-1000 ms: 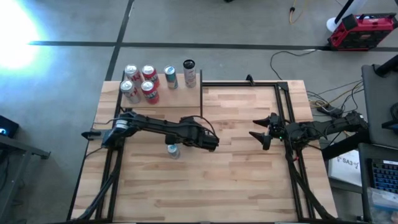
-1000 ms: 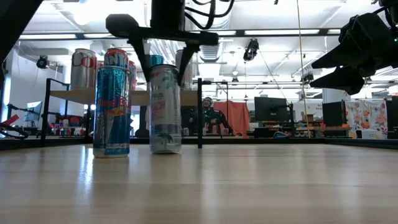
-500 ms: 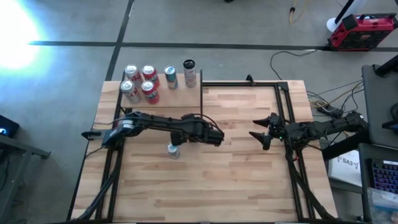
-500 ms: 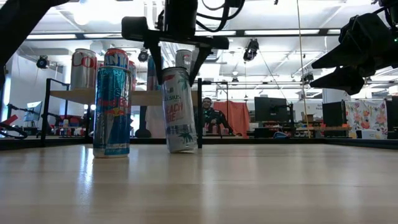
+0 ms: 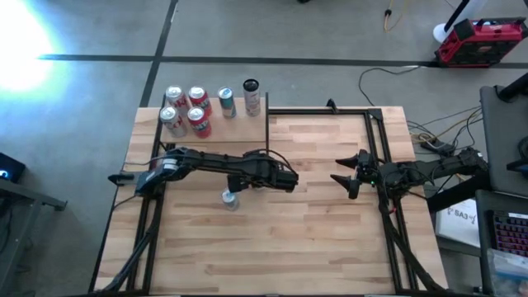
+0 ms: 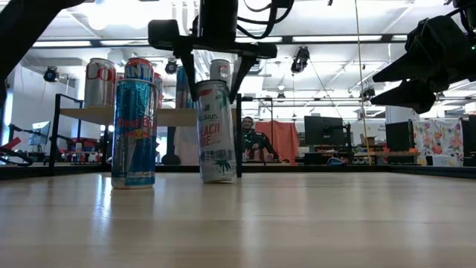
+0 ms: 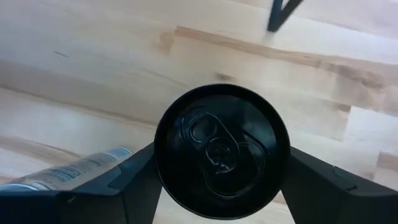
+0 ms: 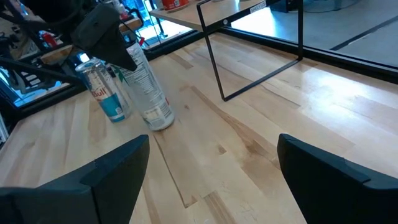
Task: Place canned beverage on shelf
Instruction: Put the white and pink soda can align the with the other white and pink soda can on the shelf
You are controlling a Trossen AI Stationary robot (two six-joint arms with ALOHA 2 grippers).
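above the desk (image 5: 330, 239), the left hand (image 6: 213, 71) reaches straight down, fingers pinching a tilted white can (image 6: 216, 132); the right hand (image 5: 340, 182) hovers spread.

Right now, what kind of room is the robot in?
Probably a robotics lab or workshop: a pale striped wooden worktable on grey concrete, computer monitors on far desks, loose cables by a red toolbox.

Your left arm extends across the table toward its middle, wrist pointed straight down. The left gripper (image 6: 213, 74) hangs with one finger (image 6: 186, 71) on each side of a can top, jaws close against it. Your right arm waits at the right side, raised, right gripper (image 5: 343, 179) spread apart and holding nothing.
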